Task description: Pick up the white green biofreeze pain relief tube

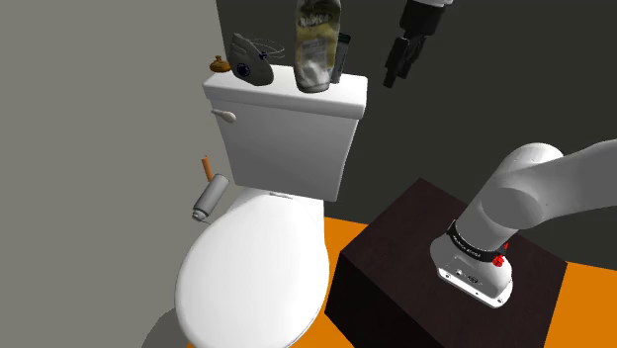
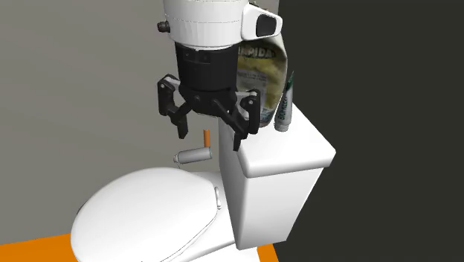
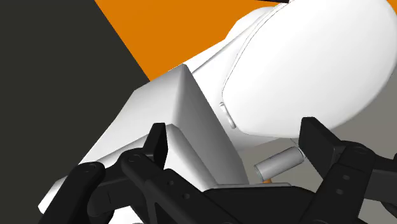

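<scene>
Tube (image 2: 285,106) upright on tank (image 2: 291,151), near tool (image 2: 210,138)

Standing here, I can't make out much of the pouch (image 2: 264,71): the arm covers its side toward the second exterior view's left. The print on the tube (image 2: 285,104) beside it is too small to read. In the shoulder view the pouch's top runs off the upper edge, as does the arm above the gripper (image 1: 396,75). The toilet lid (image 1: 252,272) is cut by the lower edge. In the wrist view the fingers (image 3: 318,143) cover part of the grey roll (image 3: 278,164).
</scene>
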`<state>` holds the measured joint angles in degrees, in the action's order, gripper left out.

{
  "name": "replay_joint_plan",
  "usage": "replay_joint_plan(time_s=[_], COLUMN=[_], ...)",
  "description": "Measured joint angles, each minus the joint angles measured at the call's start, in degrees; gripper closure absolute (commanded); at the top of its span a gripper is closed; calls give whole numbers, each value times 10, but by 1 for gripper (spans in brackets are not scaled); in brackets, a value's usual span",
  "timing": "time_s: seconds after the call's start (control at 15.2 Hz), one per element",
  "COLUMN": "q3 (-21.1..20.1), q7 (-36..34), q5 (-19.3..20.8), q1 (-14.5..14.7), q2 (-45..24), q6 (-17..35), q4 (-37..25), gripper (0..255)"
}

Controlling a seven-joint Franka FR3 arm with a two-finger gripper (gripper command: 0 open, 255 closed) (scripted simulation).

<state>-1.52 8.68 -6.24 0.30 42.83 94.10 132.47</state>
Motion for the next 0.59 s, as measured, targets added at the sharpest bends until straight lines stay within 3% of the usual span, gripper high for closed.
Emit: replay_joint_plan(time_s=[0.2, 0.59], q3=[-1, -3], q7=[-5, -30], q5=[1, 9], q1=[-4, -20], q2=[-22, -130], q6=[13, 63], q4=[-15, -99], gripper=[0, 0])
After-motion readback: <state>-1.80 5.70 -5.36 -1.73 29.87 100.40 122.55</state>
